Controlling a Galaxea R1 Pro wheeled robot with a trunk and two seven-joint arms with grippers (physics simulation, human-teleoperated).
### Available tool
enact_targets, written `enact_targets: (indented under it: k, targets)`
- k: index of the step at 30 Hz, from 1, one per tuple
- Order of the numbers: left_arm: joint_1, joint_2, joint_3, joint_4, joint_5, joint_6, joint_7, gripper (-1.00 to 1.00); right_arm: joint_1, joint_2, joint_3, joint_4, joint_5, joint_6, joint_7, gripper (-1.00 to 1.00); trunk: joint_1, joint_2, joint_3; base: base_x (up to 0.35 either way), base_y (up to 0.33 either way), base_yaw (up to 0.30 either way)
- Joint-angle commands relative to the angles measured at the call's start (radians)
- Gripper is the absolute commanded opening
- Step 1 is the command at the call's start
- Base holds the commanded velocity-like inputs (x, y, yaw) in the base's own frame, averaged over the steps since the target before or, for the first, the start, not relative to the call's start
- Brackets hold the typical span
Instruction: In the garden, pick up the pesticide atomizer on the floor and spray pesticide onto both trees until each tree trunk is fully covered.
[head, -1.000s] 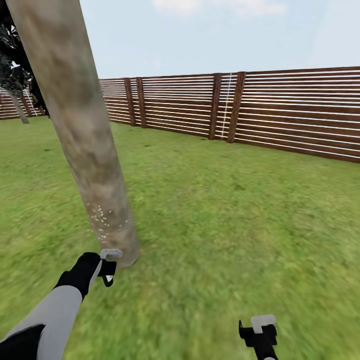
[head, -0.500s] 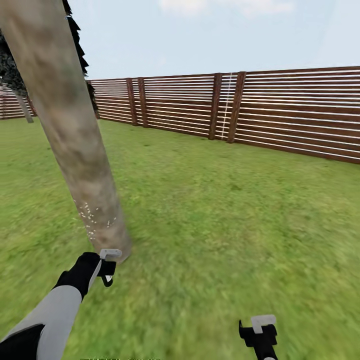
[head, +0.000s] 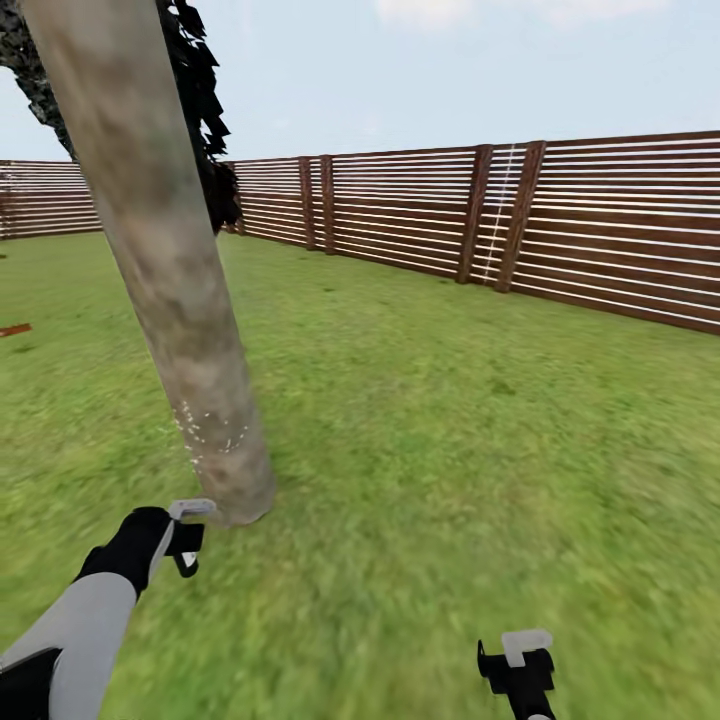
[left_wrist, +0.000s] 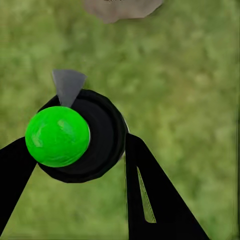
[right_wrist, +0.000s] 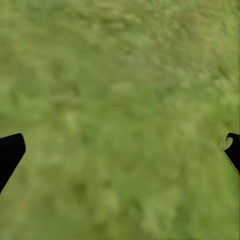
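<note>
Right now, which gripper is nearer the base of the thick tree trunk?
Left. The left gripper, clamped on the atomizer, sits right beside the base of the tree trunk. The right gripper hangs open over grass, well off to the trunk's right.

The floor (head: 450, 420) is blurry green grass. One thick grey-brown tree trunk (head: 170, 280) stands directly on it, leaning, with its base just ahead of the left gripper (head: 185, 535). Small white specks dot the trunk low down. Under the right gripper (head: 520, 665) the grass is bare.
</note>
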Motion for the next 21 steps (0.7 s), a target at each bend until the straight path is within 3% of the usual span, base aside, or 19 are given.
enact_targets:
  k: [1, 9, 15, 17, 20, 21]
  targets:
    - [-0.001, -0.003, 0.007, -0.001, -0.012, 0.003, -0.008, -1.00, -0.001, 0.000, -0.007, 0.001, 0.010, -0.003, -0.004, 1.00, 0.000, 0.000, -0.001, 0.171, -0.245, 0.109]
    - [-0.001, -0.002, 0.003, -0.002, -0.015, 0.003, -0.008, -1.00, -0.001, 0.000, -0.007, 0.001, 0.010, -0.003, -0.003, 1.00, 0.000, 0.000, -0.001, 0.167, -0.245, 0.015]
    - [-0.001, 0.028, 0.006, 0.007, -0.020, 0.005, -0.006, -1.00, -0.001, -0.001, -0.006, 0.006, 0.010, -0.003, -0.003, 1.00, 0.000, 0.000, -0.001, 0.032, -0.063, 0.237]
    - [-0.001, 0.033, 0.003, 0.012, -0.020, 0.006, 0.026, -1.00, -0.001, -0.001, -0.007, 0.014, 0.010, -0.003, -0.003, 1.00, 0.000, 0.000, -0.001, 0.000, -0.001, 0.266]
    - [-0.001, 0.013, 0.004, 0.014, -0.015, 0.009, 0.055, -1.00, -0.001, -0.001, -0.007, 0.017, 0.010, -0.003, -0.003, 1.00, 0.000, 0.000, -0.001, 0.000, 0.000, 0.074]
    - [-0.001, -0.017, 0.004, 0.011, -0.016, 0.008, 0.061, -1.00, -0.001, -0.002, -0.007, 0.018, 0.010, -0.003, -0.004, 1.00, 0.000, 0.000, -0.001, 0.028, -0.021, 0.020]
